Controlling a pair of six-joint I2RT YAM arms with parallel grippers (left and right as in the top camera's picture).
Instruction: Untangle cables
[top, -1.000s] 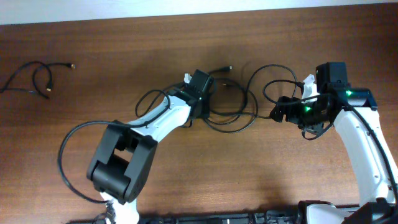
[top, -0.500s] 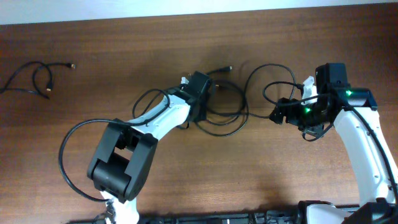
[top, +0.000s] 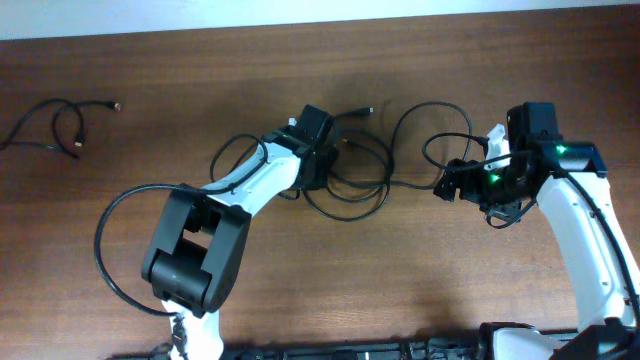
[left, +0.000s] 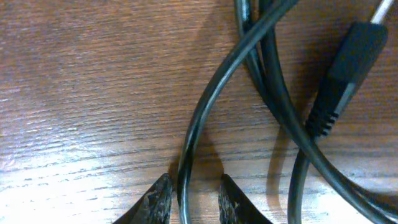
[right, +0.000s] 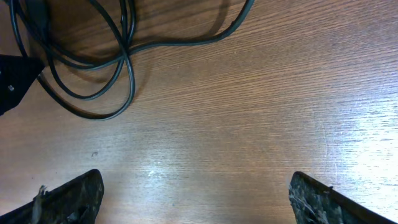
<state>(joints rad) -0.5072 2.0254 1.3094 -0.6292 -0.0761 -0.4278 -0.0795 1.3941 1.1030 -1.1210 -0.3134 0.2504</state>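
Note:
Black cables (top: 365, 180) lie looped in a bundle at the table's middle, with one loop (top: 430, 120) reaching right. My left gripper (top: 318, 170) sits at the bundle's left edge. In the left wrist view it (left: 194, 196) is part open around one cable strand (left: 205, 106) that runs up between its fingers and crosses two other strands beside a plug (left: 348, 62). My right gripper (top: 447, 186) hangs open just right of the bundle. In the right wrist view it (right: 196, 193) holds nothing, with bare wood between its fingers and cable loops (right: 93, 81) ahead at the upper left.
A separate thin black cable (top: 60, 120) lies loosely curled at the far left of the table. Thick black arm wires (top: 110, 250) arc beside the left arm's base. A black part of the left arm (right: 12, 78) shows at the left edge of the right wrist view.
The left gripper has narrowed around the strand and shifted slightly down and left, dragging the bundle's lower loop with it. The right arm has stayed still.

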